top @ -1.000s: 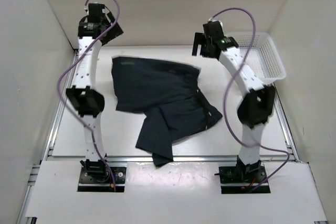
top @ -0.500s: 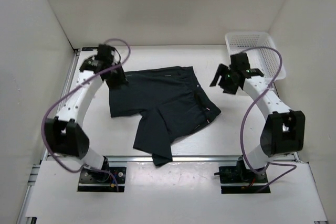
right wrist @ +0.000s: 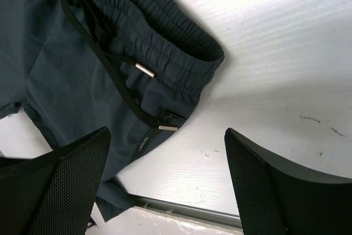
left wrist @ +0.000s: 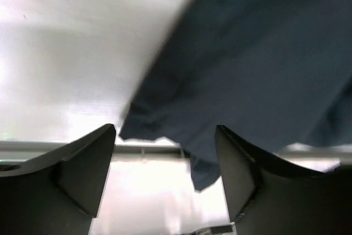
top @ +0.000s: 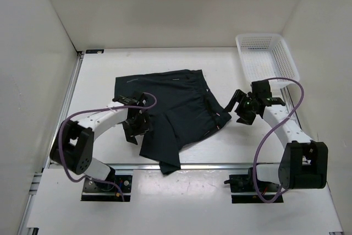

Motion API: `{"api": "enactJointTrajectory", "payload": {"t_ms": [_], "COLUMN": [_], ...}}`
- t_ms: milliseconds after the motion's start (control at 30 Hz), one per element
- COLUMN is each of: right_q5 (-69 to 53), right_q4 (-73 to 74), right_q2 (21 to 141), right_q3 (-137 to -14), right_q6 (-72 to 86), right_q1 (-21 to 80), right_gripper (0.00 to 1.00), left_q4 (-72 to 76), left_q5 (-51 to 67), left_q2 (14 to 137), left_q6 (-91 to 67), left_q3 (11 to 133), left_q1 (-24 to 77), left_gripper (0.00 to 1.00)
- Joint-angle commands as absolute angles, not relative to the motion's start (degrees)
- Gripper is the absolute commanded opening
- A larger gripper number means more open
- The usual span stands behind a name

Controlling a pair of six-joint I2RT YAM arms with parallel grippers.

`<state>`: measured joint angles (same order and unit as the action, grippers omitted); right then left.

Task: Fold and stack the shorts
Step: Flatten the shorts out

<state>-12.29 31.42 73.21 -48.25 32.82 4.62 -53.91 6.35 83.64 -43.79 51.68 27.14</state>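
On the white table (top: 93,86), the shorts (top: 176,103) are laid out rumpled: soft dark navy fabric (gathered waistband (right wrist: 165,42), metal-tipped drawcord (right wrist: 146,70)). Left gripper (top: 133,131) and right gripper (top: 240,111) are held spread, nothing grasped.

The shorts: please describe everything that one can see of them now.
The shorts are very dark navy, soft fabric, with a gathered waistband and a black drawstring with metal tips. They lie crumpled and partly folded on the white table, one leg end reaching past its near edge. The open left gripper and right gripper hover near, neither holding them.
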Motion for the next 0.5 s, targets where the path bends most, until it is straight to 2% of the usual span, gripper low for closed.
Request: {"api": "enactJointTrajectory", "payload": {"t_ms": [0, 100, 167, 233, 267, 300, 467], "right_q5": [-15.29, -17.22, -19.93, -22.14, -24.41, -24.43, -27.24], "right_q4": [29.71, 28.48, 27.35, 24.71, 23.57, 22.68, 17.14], "right_q2": [71.89, 71.89, 73.64, 75.22, 75.84, 76.37, 79.98], "right_q3": [-46.33, -44.57, -43.42, -41.23, -40.00, -39.99, -39.29], "right_q6": [32.09, 32.08, 32.08, 32.08, 32.86, 33.57, 34.80], "right_q1": [3.61, 1.33, -0.26, -2.72, -3.33, -3.34, -3.34], "right_gripper": [0.89, 1.00, 1.00, 1.00, 1.00, 1.00, 0.89], "left_q4": [-49.75, -49.22, -48.52, -48.52, -48.52, -48.52, -50.79], "left_q5": [3.08, 3.08, 3.60, 3.60, 3.60, 3.60, 2.30], "left_q2": [87.17, 90.60, 91.14, 91.93, 91.93, 92.46, 90.01], "left_q6": [-47.28, -47.81, -48.34, -48.34, -47.64, -47.64, -44.13], "left_q3": [49.66, 49.13, 49.13, 49.13, 49.83, 49.83, 52.28], "left_q1": [27.16, 28.38, 28.39, 28.39, 28.39, 28.39, 23.30], "left_gripper": [0.81, 0.75, 0.62, 0.43, 0.21, 0.10, 0.10]}}
